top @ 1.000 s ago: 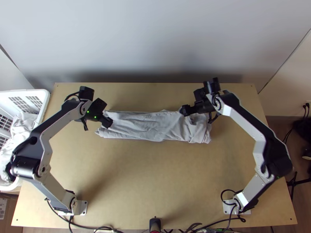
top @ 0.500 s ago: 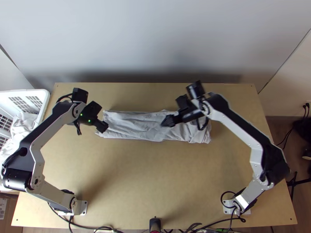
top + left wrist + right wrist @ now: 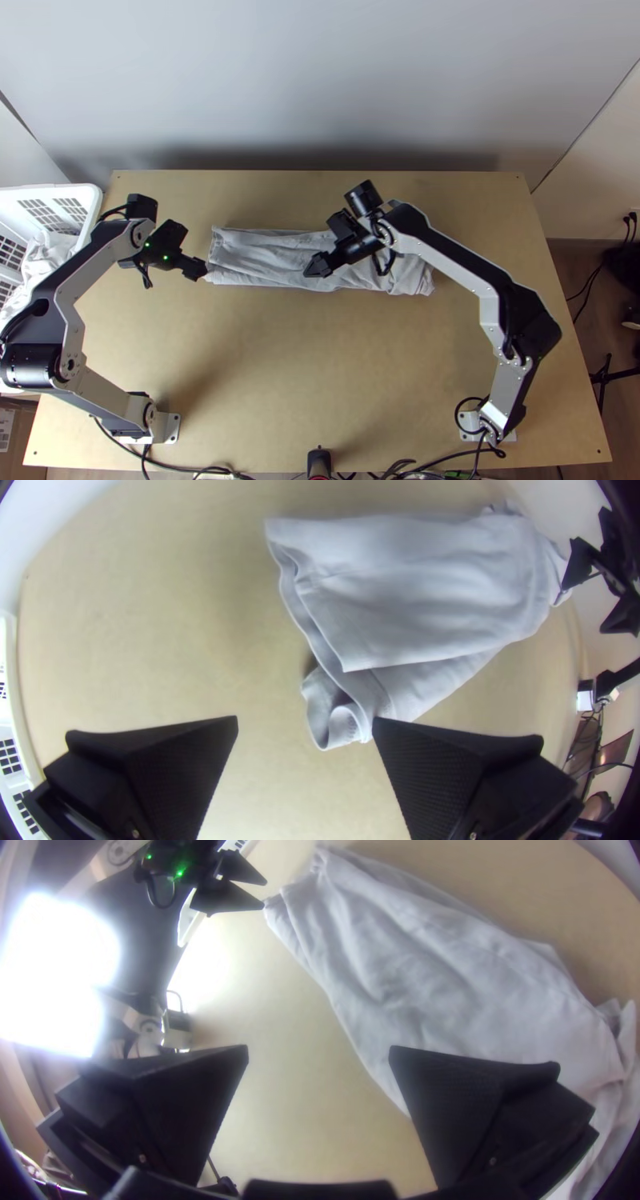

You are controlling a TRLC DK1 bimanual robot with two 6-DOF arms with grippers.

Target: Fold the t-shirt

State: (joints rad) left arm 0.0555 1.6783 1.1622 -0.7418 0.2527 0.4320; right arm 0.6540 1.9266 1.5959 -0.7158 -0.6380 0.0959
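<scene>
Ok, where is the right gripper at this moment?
In the top view, the right gripper is open over the middle of the t-shirt, right of the left gripper.

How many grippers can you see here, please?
2: the left gripper is at the end of the shirt nearer the basket, and the right gripper is near its middle.

The shirt [image 3: 272, 250] is creased, matt cloth. The table [image 3: 280, 376] looks like smooth wood, the basket [image 3: 90, 194] plastic, the left arm [image 3: 104, 394] satin metal.
</scene>
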